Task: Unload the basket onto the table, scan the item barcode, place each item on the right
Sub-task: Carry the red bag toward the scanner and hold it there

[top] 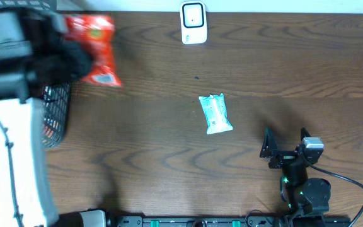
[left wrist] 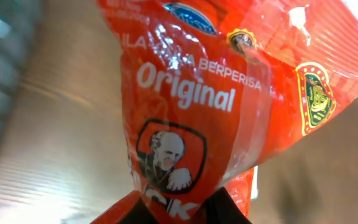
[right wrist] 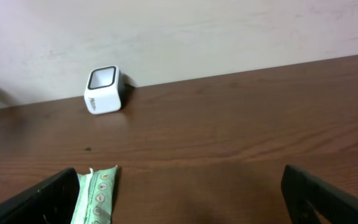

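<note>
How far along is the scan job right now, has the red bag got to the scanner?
Done: the left pincer is shut on the red snack bag, beside the wire basket. In hand: the carry; the bag is well apart from the white scanner at the far edge. Left: presenting its barcode, which no view shows. The green packet lies mid-table; the right pincer is open and empty.

The orange-red snack bag (top: pixel 96 53), glossy and crinkled, printed "Original" in white above a man's portrait, shows in the upper left of the overhead frame. The white scanner (top: pixel 193 23) stands upright at top centre. A pale green packet (top: pixel 215 114) lies flat mid-frame.
</note>
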